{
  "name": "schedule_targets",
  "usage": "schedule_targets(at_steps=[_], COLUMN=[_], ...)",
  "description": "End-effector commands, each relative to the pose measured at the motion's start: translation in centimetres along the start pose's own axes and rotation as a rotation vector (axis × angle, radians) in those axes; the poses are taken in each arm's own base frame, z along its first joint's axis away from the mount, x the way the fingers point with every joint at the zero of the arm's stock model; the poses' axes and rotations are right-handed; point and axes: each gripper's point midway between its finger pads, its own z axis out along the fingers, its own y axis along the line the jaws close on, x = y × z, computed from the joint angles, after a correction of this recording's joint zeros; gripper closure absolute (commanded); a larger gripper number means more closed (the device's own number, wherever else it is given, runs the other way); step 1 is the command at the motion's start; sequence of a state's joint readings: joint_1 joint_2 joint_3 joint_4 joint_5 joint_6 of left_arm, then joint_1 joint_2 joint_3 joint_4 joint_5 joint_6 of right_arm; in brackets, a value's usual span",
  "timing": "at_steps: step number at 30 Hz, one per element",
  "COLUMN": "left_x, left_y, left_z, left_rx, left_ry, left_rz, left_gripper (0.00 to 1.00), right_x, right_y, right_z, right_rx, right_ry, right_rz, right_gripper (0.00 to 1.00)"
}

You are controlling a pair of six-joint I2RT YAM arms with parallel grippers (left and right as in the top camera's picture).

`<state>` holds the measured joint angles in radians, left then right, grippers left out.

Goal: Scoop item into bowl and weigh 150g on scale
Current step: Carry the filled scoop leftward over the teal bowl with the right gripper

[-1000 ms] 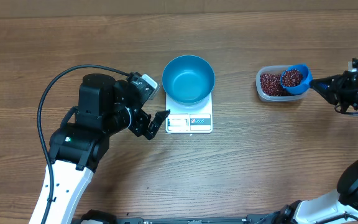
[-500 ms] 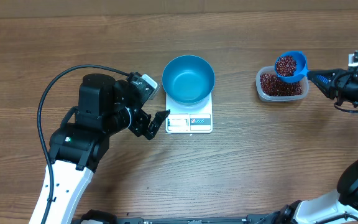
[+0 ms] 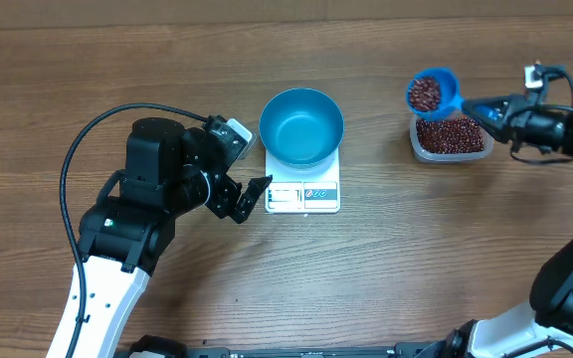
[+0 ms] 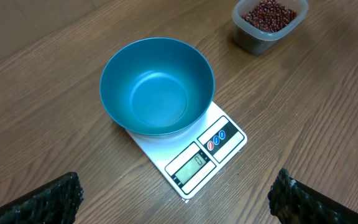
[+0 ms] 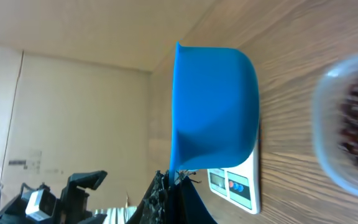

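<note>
My right gripper (image 3: 498, 112) clamps the handle of the small blue plastic scoop (image 3: 434, 92), heaped with dark red-brown beans (image 3: 425, 94), near the clear plastic tub (image 3: 453, 137). The round blue bowl (image 3: 301, 127) (empty, on the flat white scale (image 3: 303, 196)) is well apart. A tilt or jerk on the way over could scatter beans. My left gripper (image 3: 250, 196) stands wide beside the scale.

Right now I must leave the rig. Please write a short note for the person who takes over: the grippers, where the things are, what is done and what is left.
Left gripper: open, holds nothing, beside the front left corner of the scale.
Right gripper: shut on the handle of the blue scoop, which is full of beans and held in the air by the far left corner of the tub.
Bowl: on the scale, empty.
Done: one scoop filled.
Left: tip it into the bowl, repeat until the scale shows the target.
</note>
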<state>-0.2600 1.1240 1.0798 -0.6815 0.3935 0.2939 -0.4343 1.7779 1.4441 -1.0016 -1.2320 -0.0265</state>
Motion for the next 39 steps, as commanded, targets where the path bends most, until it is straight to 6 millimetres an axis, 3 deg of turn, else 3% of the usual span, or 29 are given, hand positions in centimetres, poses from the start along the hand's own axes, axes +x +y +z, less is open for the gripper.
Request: schedule_targets(at_steps=[1,7,23,31,39], left_x=[-1.0,-1.0,-1.0,-1.0,-1.0], left_y=[-0.1,-0.1,-0.1,-0.1,-0.1], left_z=[-0.4,-0.4,-0.4,-0.4,-0.4], left_rx=[0.012,0.012,0.012,0.012,0.012], left_ry=[-0.027,-0.027,-0.027,-0.027,-0.027], left_rz=[-0.003,-0.003,-0.003,-0.003,-0.003], left_gripper=[0.01,0.00,0.00,0.00,0.00], right_x=[-0.4,0.4,3.0,5.6,6.6], right_y=[4.0,7.0,8.2,8.8,8.2], right_z=[1.7,5.8,12.2,15.5,17.3], right_rx=[-0.076,-0.103,-0.018,0.022,0.108], right_ry=[0.037,0.114,0.190,0.251,0.261], right_rz=[-0.069,-0.162,-0.342,-0.459,-0.568], right_gripper=[0.96,0.96,0.96,0.96,0.96])
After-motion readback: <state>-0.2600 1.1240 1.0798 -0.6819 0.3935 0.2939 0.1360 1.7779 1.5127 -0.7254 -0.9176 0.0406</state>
